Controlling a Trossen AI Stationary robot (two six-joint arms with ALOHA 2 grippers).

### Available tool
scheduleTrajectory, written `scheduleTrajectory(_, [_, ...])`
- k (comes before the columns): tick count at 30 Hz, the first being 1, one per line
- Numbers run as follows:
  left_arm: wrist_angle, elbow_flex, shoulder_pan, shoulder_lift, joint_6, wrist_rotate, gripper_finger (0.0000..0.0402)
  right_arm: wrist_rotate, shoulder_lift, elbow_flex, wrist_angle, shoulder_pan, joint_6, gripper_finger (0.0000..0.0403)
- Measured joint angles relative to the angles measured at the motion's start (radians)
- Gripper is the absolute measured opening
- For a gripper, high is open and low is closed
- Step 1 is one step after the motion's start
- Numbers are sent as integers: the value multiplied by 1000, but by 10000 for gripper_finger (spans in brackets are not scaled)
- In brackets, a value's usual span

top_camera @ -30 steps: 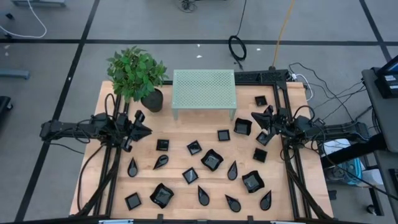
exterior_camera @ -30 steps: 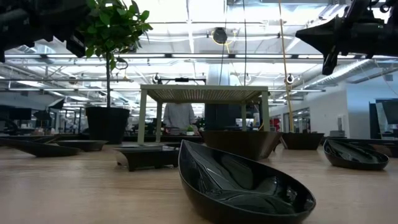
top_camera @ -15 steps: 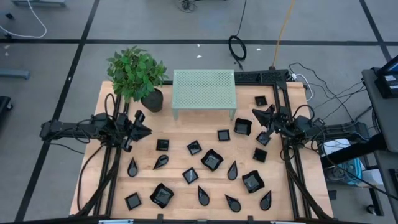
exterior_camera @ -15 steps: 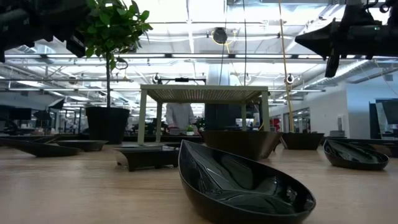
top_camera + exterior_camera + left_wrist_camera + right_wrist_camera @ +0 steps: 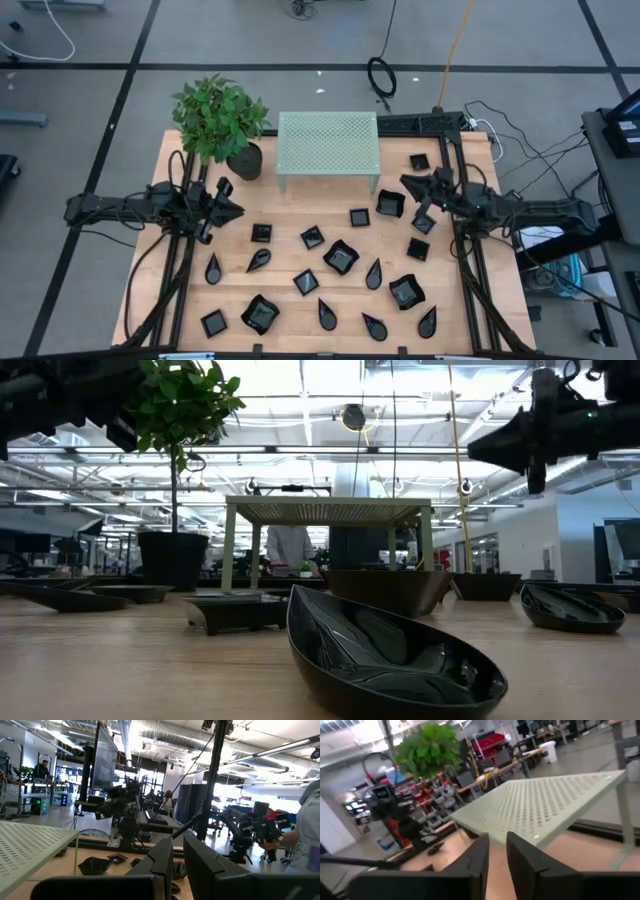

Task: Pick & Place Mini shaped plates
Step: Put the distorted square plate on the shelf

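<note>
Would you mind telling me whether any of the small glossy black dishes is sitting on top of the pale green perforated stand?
No, the top of the pale green perforated stand is bare in the high view, and the small glossy black dishes all lie on the wooden table.

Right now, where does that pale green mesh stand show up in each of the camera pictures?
High view: the green mesh stand sits at the table's far edge, centre.
Low view: it stands mid-picture, seen side-on, legs down to the table.
Left wrist view: only a corner of its perforated top shows.
Right wrist view: its top fills the middle.
Shared landmark: the potted plant beside it.
</note>
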Motion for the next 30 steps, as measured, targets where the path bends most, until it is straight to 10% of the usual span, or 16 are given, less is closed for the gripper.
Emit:
scheduleTrajectory(12, [0, 0, 0, 0, 0, 0, 49, -1, 49, 77, -17, -37, -1, 137])
scheduleTrajectory(30, [0, 0, 0, 0, 51, -15, 49, 0, 51, 85, 366, -52, -167, 137])
